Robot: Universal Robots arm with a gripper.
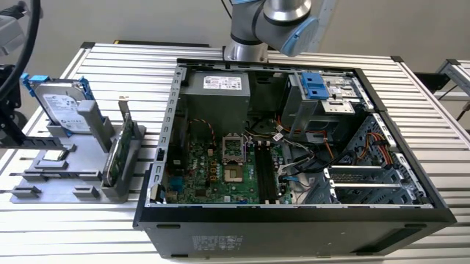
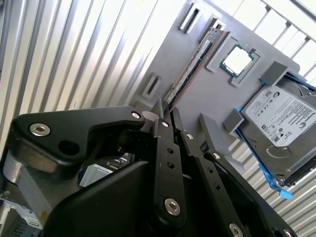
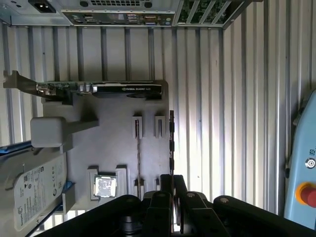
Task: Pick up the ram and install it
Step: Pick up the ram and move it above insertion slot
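The ram [image 2: 190, 66] is a long thin stick standing on edge between two slot posts of the grey holder tray [image 2: 197, 118], beside a square processor chip [image 2: 237, 60]. From straight above, in the first wrist view, the ram [image 3: 138, 158] is a thin dark line. My gripper [image 2: 168, 111] hangs in the air above the tray, near one end of the stick. Its black fingers are close together with nothing between them, as the first wrist view of the gripper [image 3: 172, 180] also shows. The open computer case [image 1: 382, 137] holds the motherboard with long black memory slots [image 1: 266, 173].
On the tray [image 1: 74, 165] at the exterior view's left stand a green expansion card [image 1: 118, 148] and a silver hard drive with blue rails [image 1: 63, 107]. The arm [image 1: 272, 22] rises behind the case. A blue-grey box with a red button [image 3: 306, 193] sits off the tray's side.
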